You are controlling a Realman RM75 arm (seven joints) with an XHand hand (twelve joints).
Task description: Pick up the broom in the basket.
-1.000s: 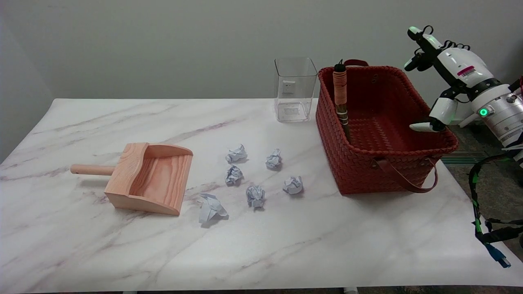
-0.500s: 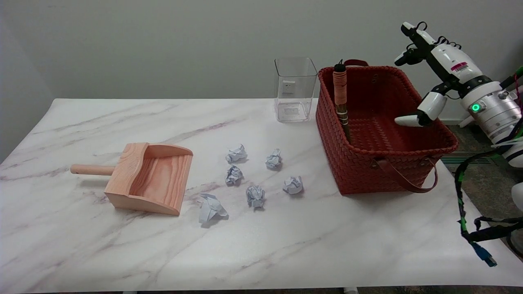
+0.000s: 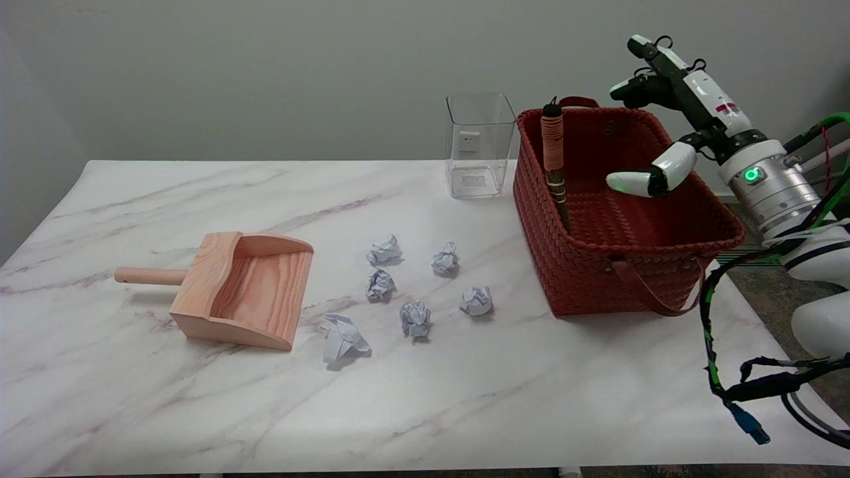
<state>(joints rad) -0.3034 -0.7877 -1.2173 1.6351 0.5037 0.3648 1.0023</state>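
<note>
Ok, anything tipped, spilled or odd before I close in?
Nothing stands out. The broom leans against the basket's left wall, handle up. Right hand hovers open above the basket, touching nothing.

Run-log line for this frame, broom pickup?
phase: reach | robot hand: open, over basket, holding nothing | broom: upright against basket's left wall, untouched | status: not yet grasped

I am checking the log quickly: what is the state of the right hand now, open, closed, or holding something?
Right hand: open, fingers spread, holding nothing; it is above the red basket and apart from the broom.
</note>
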